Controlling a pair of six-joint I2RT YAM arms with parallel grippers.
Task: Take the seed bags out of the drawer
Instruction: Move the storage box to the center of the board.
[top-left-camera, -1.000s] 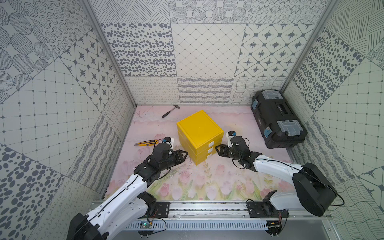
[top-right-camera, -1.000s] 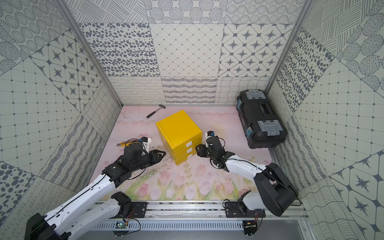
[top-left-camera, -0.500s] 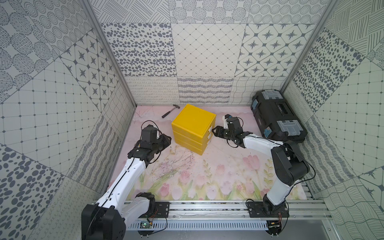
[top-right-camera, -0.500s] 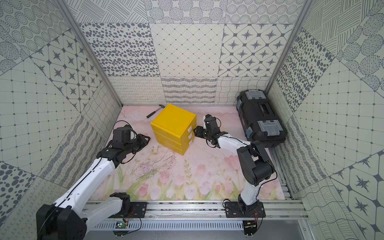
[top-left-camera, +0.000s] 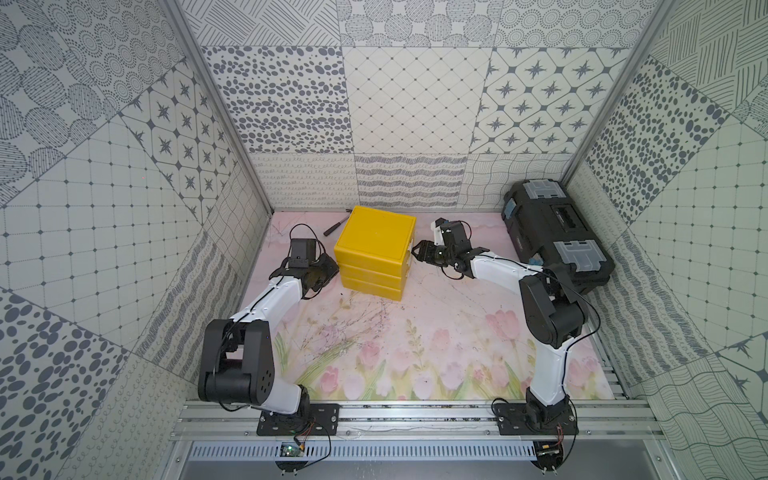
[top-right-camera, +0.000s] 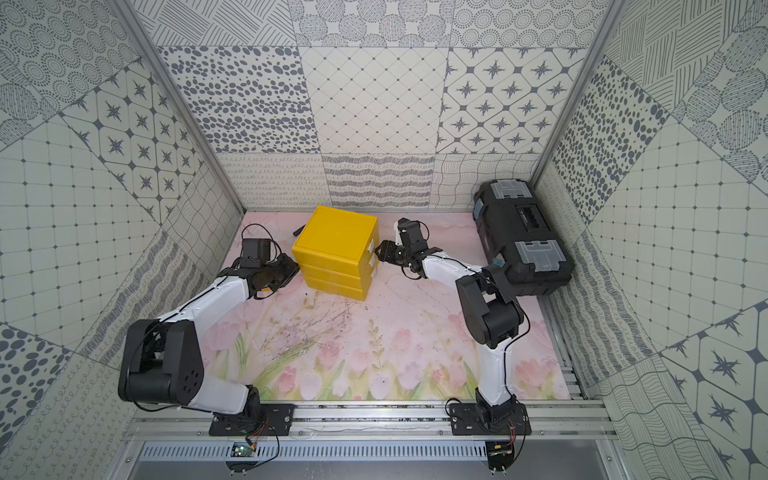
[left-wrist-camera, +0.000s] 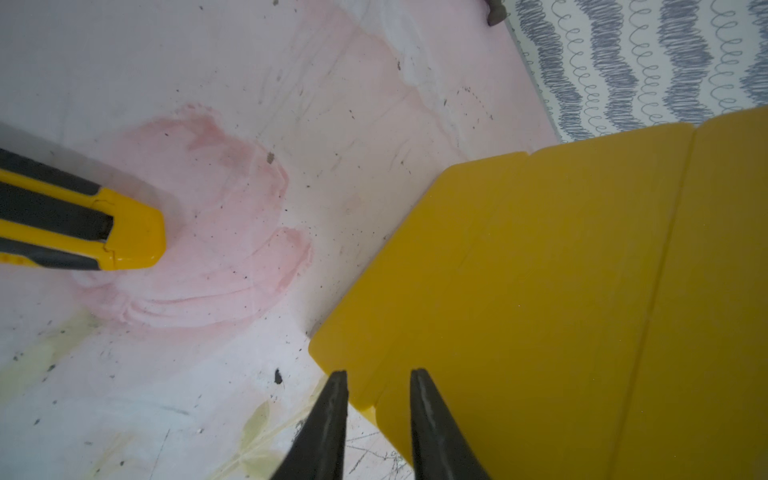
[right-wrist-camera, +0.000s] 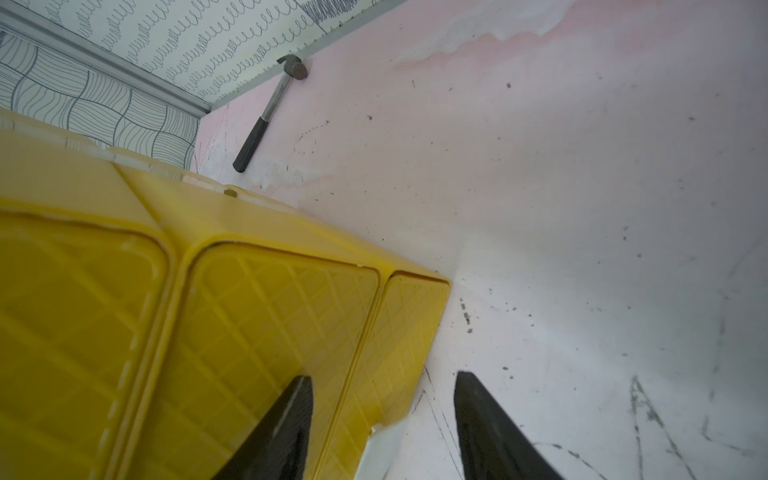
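Observation:
The yellow cabinet stands near the back wall with its three drawers shut and facing right. The seed bags are hidden. My right gripper is open just in front of the drawer fronts. One finger lies over a front, the other over the mat, and a white pull tab sits between them, untouched. I cannot tell which drawer the tab belongs to. My left gripper is at the cabinet's plain left side, slightly open and empty, at its lower corner.
A yellow-black utility knife lies on the mat left of the cabinet, under my left arm. A hammer lies by the back wall behind the cabinet. A black toolbox stands against the right wall.
The cabinet has turned and slid toward the back wall, so its drawer fronts now face right. Both arms have followed it back.

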